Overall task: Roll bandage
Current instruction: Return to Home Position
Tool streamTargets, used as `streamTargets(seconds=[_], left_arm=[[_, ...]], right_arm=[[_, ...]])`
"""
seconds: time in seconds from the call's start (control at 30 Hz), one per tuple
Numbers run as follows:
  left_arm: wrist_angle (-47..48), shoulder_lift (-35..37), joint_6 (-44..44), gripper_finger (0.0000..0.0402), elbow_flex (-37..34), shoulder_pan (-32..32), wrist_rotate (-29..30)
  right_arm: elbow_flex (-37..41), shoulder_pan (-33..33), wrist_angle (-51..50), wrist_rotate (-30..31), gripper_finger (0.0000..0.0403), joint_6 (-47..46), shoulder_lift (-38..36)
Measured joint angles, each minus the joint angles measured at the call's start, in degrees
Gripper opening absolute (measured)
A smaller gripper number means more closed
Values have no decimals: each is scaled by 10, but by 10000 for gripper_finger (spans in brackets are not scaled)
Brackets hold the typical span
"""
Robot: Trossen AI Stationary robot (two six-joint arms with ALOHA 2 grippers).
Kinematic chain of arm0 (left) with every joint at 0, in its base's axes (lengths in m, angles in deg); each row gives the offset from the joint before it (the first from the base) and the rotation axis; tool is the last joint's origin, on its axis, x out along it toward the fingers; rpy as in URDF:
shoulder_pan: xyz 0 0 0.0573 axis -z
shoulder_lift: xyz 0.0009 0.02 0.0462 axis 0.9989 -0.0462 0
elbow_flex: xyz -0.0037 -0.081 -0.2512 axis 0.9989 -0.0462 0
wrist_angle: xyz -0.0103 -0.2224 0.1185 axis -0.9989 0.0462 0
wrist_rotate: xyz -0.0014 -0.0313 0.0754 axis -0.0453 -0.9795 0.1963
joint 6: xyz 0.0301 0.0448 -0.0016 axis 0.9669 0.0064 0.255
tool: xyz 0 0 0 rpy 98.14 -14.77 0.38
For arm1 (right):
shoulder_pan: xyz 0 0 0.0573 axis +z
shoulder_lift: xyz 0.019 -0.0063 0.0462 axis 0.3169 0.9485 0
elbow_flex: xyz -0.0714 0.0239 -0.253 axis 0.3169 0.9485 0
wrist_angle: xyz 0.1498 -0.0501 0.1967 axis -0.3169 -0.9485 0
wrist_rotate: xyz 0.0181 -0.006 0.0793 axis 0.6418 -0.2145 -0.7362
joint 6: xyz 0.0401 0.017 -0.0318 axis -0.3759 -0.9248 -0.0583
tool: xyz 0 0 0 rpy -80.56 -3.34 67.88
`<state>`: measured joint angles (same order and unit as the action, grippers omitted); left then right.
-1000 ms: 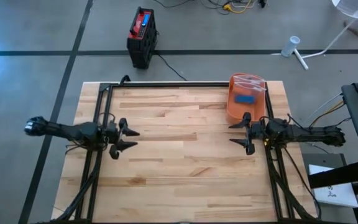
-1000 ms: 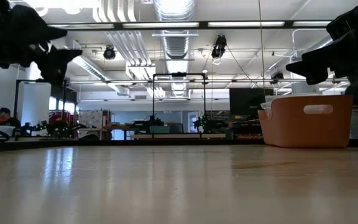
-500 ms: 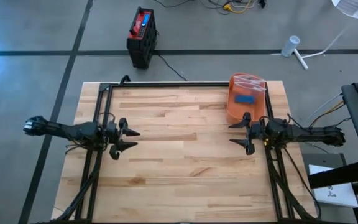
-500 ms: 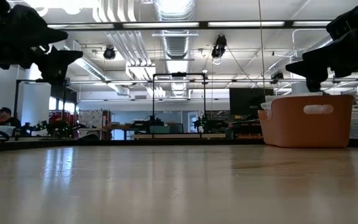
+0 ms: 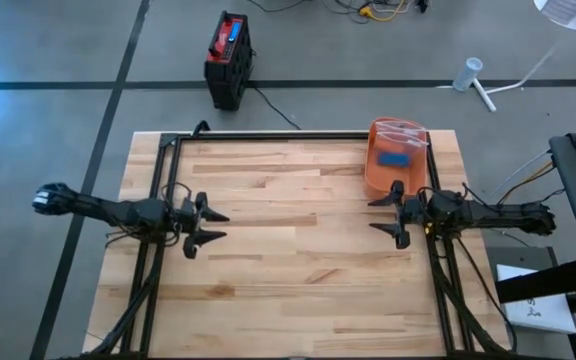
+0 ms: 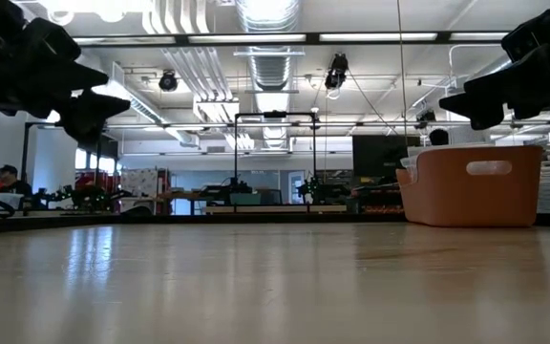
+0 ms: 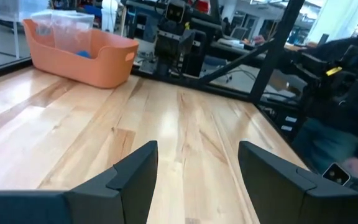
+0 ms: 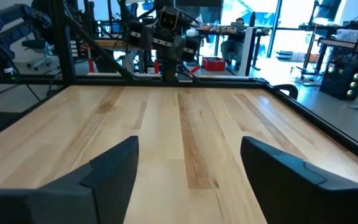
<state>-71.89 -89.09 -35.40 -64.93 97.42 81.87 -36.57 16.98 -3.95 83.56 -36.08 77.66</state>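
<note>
From above, the table (image 5: 288, 300) carries one thing, an orange bin (image 5: 371, 168) at its 1 o'clock corner. In the bin lies a clear, crinkled bag (image 5: 400, 132), and through it shows the bandage (image 5: 395, 158), a small blue oblong lying flat near the bin's middle. The left gripper (image 5: 224, 226) hangs over the table's 9 o'clock side, its two fingers spread and nothing between them. The right gripper (image 5: 372, 216) hangs at 3 o'clock, just beside the bin's near end but apart from it, also spread wide and empty. The two point at each other across the bare wood.

From table height, both grippers are above the board and clear of it. The bin (image 6: 474, 186) stands at the far right with a slot handle in its wall; the bandage is hidden behind that wall. A person (image 6: 3, 178) sits far off in the room.

The left wrist camera looks between parted fingers (image 7: 134, 177) to the bin (image 7: 110, 59) across the table, the bag (image 7: 64, 22) rising above its rim with a patch of blue (image 7: 82, 54) inside.

The right wrist camera shows parted fingers (image 8: 114, 168) over bare boards, with the left arm (image 8: 166, 28) opposite.
</note>
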Motion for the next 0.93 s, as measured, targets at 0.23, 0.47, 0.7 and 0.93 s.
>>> streamTargets(seconds=[0.23, 0.47, 0.7, 0.93], left_arm=[[0, -29, 0, 215, 1, 0, 0], [0, -54, 0, 215, 1, 0, 0], [0, -73, 0, 215, 1, 0, 0], [0, -90, 0, 215, 1, 0, 0]], right_arm=[[0, 0, 1, 0, 264, 1, 0], [0, 0, 1, 0, 258, 0, 0], [0, 0, 2, 0, 270, 0, 0], [0, 0, 1, 0, 285, 1, 0]])
